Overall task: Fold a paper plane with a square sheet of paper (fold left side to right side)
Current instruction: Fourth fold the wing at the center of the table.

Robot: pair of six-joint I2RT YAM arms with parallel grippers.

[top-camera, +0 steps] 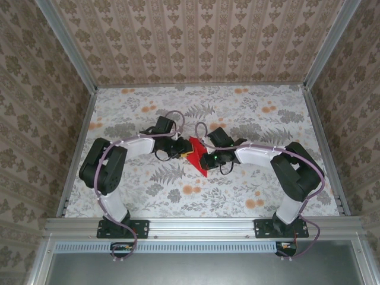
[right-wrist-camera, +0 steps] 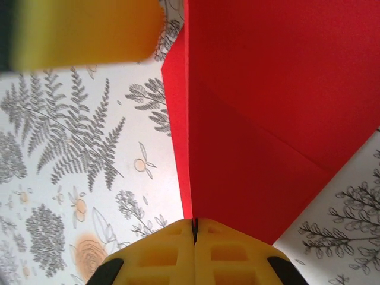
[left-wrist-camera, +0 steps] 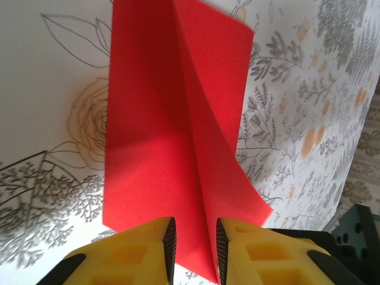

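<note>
As the two arms meet over the middle of the flower-printed tabletop (top-camera: pixel 249 196), the left fingers (left-wrist-camera: pixel 139 252) stand slightly parted. They straddle a raised crease in the red sheet of paper (left-wrist-camera: pixel 160 119), which runs out ahead of them and fans to either side. A gap shows between them, and they do not appear to pinch the fold. From above, the sheet sits directly between the two sets of fingers, tented rather than flat.

To its right, the right fingers (right-wrist-camera: pixel 169 252) are clenched tight on the paper's near edge. The sheet rises ahead of them in two planes that meet along a straight fold, with one flap spreading off to their right. One blurred yellow left finger hangs ahead of them and to their left.

The paper looks feather-light and limp. It will likely sag and twist away from any single grip, slide readily over the smooth printed surface, and tear or take a stray crease if squeezed or pulled hard. By that reckoning the soundest hold is at an edge or along an existing crease, close to the fold line. One set of fingers would pin it there while the other carries the left side across to the right.
</note>
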